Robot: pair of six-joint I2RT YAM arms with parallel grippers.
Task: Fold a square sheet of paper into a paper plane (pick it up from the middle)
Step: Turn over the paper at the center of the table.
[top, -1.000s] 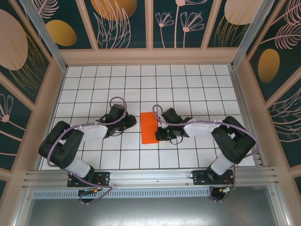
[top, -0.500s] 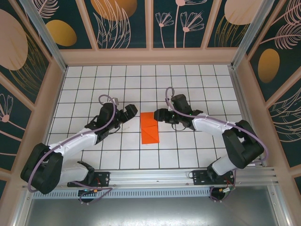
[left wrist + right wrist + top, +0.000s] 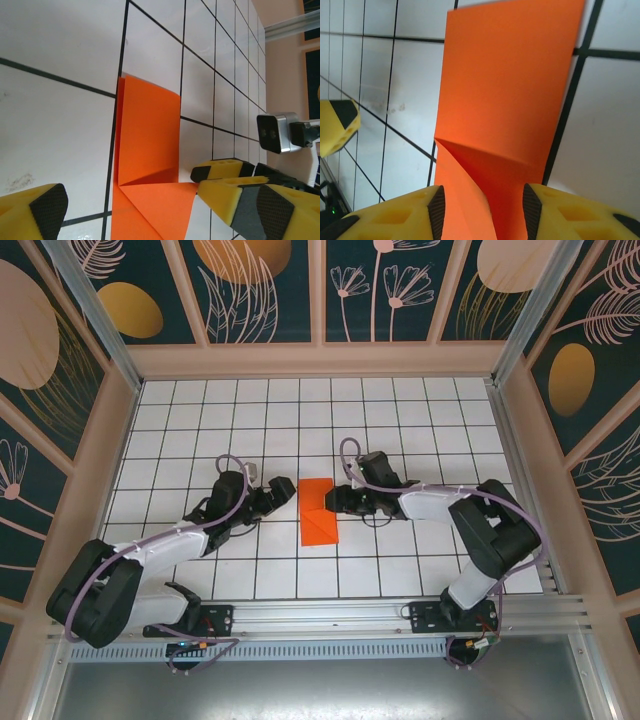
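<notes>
The sheet of paper (image 3: 316,520) lies on the white gridded table (image 3: 200,420), about midway between the two arms. It is folded to a narrow orange strip with its long side running near to far. At its near end a flap (image 3: 470,200) is turned over along a slanted crease. The flap stands slightly proud of the layer beneath and throws a shadow on it.

The left gripper (image 3: 277,496) is released, its jaws spread wide, just left of the strip's far end. In its wrist view both yellow fingers (image 3: 42,212) are cut off by the bottom edge, and the strip's near end runs out of frame between them. This gripper is not touching the paper.

The right gripper (image 3: 337,498) sits at the strip's right edge, near the middle, with its jaws parted and nothing clamped. In its wrist view the dark pads (image 3: 438,210) stand to either side of the raised flap, above the paper. The fingertips run out of frame at the bottom edge, so whether they press on the sheet cannot be made out.

In the left wrist view one fingertip of the right gripper meets the strip's right edge beside the flap. The rest of that gripper is largely hidden behind the left gripper's own finger. A silver camera housing (image 3: 272,132) shows beyond it.

In the right wrist view a yellow fingertip of the left gripper shows at the left edge, partly cut off and apart from the paper.
</notes>
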